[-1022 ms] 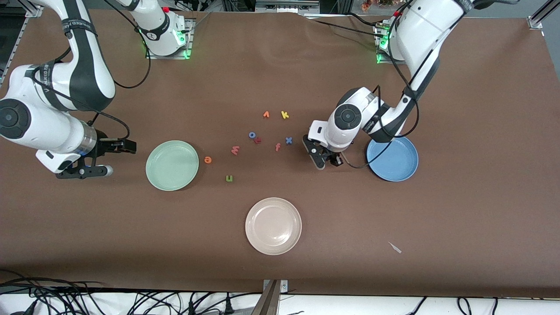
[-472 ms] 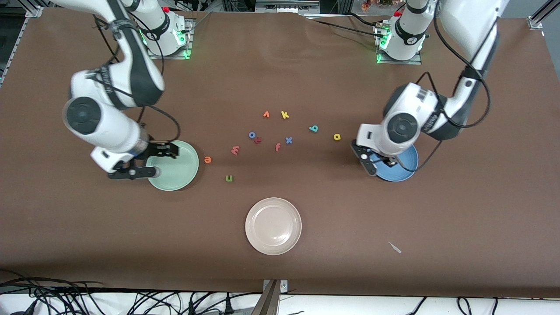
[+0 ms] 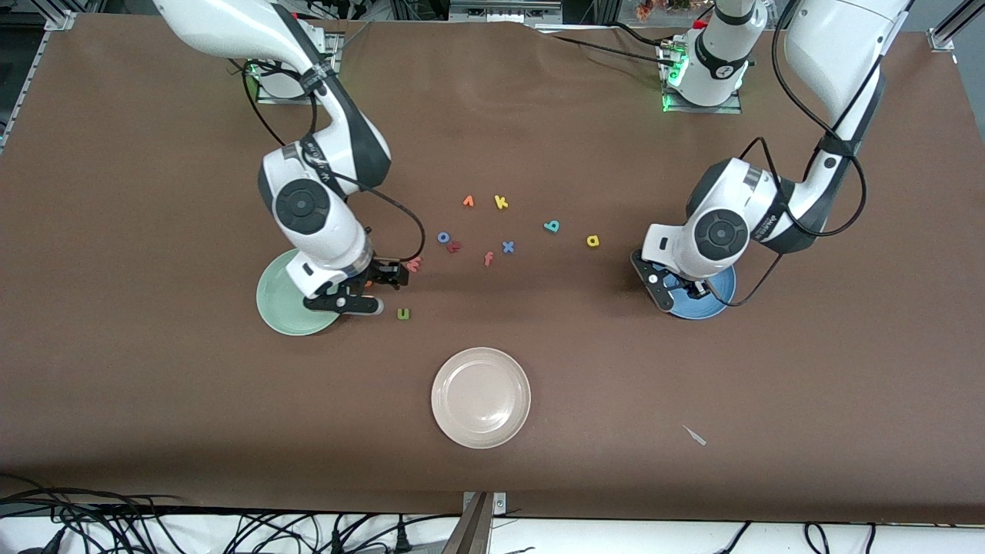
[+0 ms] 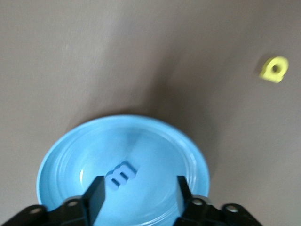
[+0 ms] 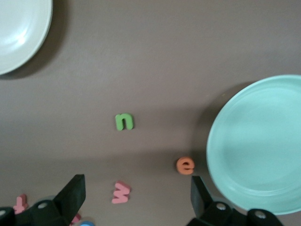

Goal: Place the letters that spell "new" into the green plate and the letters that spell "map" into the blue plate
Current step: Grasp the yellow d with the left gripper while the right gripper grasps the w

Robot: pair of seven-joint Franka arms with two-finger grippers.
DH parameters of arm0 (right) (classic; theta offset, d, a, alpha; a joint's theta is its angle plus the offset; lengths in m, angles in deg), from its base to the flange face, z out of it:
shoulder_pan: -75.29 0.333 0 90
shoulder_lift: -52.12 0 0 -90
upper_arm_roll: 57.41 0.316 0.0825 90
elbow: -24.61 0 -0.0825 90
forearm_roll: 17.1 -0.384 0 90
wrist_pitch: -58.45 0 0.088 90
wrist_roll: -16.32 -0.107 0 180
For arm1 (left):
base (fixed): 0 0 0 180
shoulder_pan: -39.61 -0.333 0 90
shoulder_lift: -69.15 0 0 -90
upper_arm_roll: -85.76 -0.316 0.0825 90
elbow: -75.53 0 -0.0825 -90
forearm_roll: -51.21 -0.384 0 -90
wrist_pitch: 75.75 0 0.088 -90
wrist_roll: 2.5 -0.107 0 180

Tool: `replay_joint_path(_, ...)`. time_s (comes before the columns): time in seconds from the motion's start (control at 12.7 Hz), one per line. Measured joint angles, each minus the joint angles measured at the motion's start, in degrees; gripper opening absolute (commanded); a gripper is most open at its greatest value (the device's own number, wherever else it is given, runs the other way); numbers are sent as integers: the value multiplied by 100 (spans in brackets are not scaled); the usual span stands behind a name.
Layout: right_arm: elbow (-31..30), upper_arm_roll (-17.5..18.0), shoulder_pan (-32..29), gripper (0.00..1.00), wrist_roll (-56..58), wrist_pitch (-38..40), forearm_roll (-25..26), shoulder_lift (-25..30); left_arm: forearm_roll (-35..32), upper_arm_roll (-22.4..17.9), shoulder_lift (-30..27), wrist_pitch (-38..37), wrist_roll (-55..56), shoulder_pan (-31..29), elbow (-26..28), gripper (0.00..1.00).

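Note:
My left gripper (image 3: 677, 292) hangs open over the blue plate (image 3: 714, 305), and the blue m (image 4: 121, 175) lies in that plate (image 4: 155, 141) below its jaws. The yellow a (image 3: 592, 241) and teal p (image 3: 551, 226) lie on the table beside the plate. My right gripper (image 3: 369, 288) is open and well above the table beside the green plate (image 3: 278, 306). The salmon w (image 5: 121, 192) lies below its fingers (image 5: 75, 193), and the orange e (image 5: 185, 165) lies nearby, both untouched. The olive n (image 3: 403, 313) lies nearer the camera.
A beige-white plate (image 3: 481, 397) sits near the front middle. Spare letters lie mid-table: orange v (image 3: 468, 201), yellow k (image 3: 501, 202), blue o (image 3: 444, 237), blue x (image 3: 508, 247), salmon f (image 3: 488, 258). A small scrap (image 3: 695, 435) lies toward the left arm's end.
The left arm carried the m from the letters to the blue plate and opened, leaving it there. The right arm swung from the table's end across the green plate to the w.

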Motion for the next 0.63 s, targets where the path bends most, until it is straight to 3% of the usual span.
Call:
replay_joint_path(0.31,-261,193,15,98,-912,-389,-1,-187,1,838,-106,-167,2290,51,11,100)
replay_joint_path(0.63,-1393,265,13,96,-1511,-1866,-1,-163,1,1264,-58,-109,4539,138,97,100)
